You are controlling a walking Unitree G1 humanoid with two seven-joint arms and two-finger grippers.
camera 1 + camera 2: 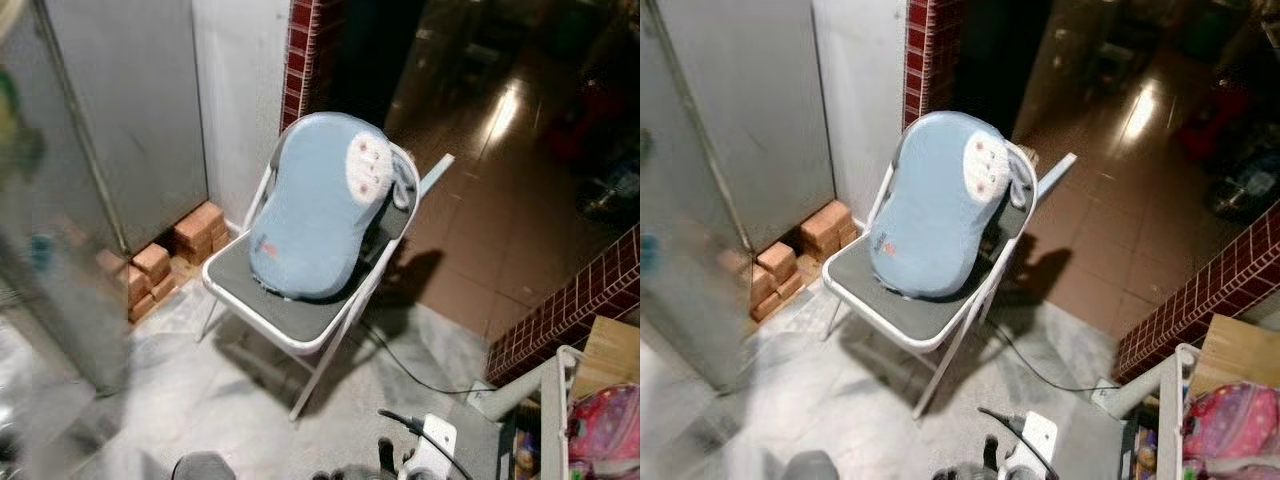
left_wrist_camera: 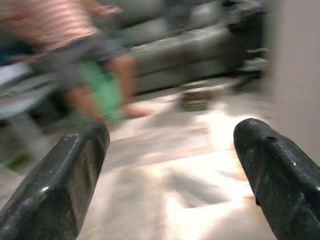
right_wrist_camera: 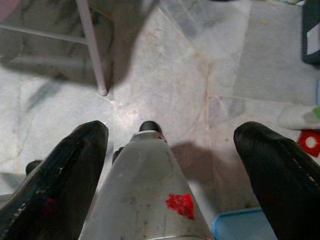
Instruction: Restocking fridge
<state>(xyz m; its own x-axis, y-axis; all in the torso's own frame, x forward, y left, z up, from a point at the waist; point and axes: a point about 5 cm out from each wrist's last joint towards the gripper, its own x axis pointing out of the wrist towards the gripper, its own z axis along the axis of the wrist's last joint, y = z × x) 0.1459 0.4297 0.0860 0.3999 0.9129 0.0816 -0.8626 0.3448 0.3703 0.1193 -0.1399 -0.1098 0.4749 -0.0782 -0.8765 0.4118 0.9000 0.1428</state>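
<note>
The left claw hangs low with its two black fingers spread wide apart, nothing between them. The right claw points down at the floor, its fingers likewise splayed wide, a grey cone-shaped part of the robot's own body showing between them.

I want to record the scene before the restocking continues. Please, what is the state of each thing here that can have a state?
Folding chair: unfolded, standing on the floor.
Blue cushion: on the chair, leaning against its backrest.
White box: part of my right wrist, one black cable attached.
Fridge: blurred, door state cannot be told.
Left hand: open, empty.
Right hand: open, grey tapered thing between its fingers, not clamped.
</note>
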